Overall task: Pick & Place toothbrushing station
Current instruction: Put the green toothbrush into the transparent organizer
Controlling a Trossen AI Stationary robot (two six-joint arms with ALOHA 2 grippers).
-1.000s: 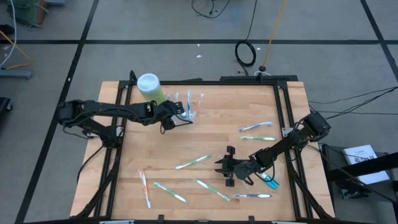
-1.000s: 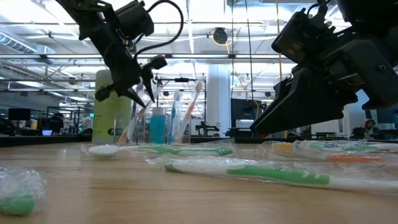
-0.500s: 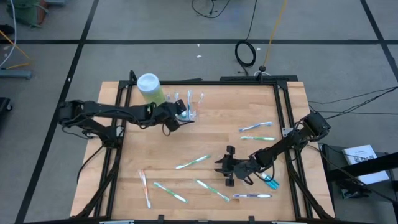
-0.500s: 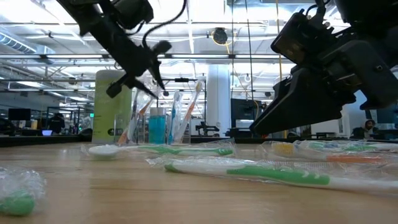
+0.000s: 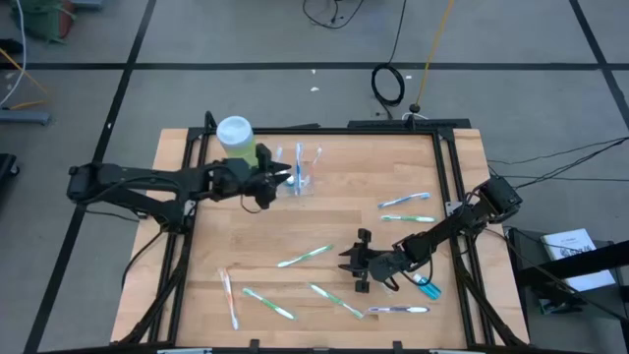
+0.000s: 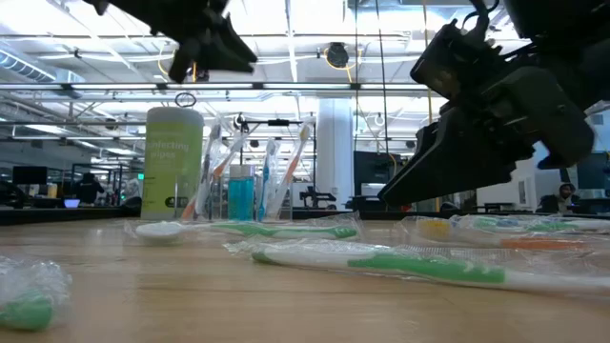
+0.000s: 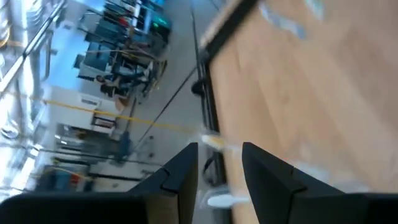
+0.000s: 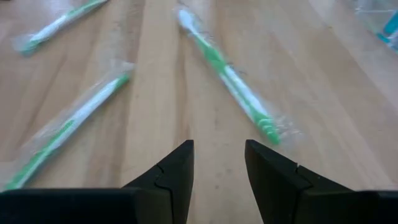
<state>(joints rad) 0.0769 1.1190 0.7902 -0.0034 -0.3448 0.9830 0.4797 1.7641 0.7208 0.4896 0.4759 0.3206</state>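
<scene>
A small clear cup point(image 5: 300, 175) stands upright at the far middle of the table with several toothbrushes and a blue tube upright in it; it also shows in the low view point(image 6: 244, 191). My left gripper point(image 5: 275, 180) is open and empty, raised just left of the cup point(image 7: 219, 149). My right gripper point(image 5: 350, 263) is open and empty, low over the near middle of the table point(image 8: 219, 146). Wrapped green-and-white toothbrushes lie flat ahead of it point(image 8: 227, 78) point(image 8: 68, 124). A blue toothpaste tube point(image 5: 426, 285) lies under the right arm.
A light-green bottle with a white cap point(image 5: 237, 136) stands just left of the cup. Loose wrapped toothbrushes lie along the near side point(image 5: 268, 303) point(image 5: 336, 300) point(image 5: 398, 310) point(image 5: 228, 295), in the middle point(image 5: 305, 256) and at the right point(image 5: 405, 200) point(image 5: 408, 218).
My left gripper has risen from beside the cup. The cup and its toothbrushes have stayed where they were.
</scene>
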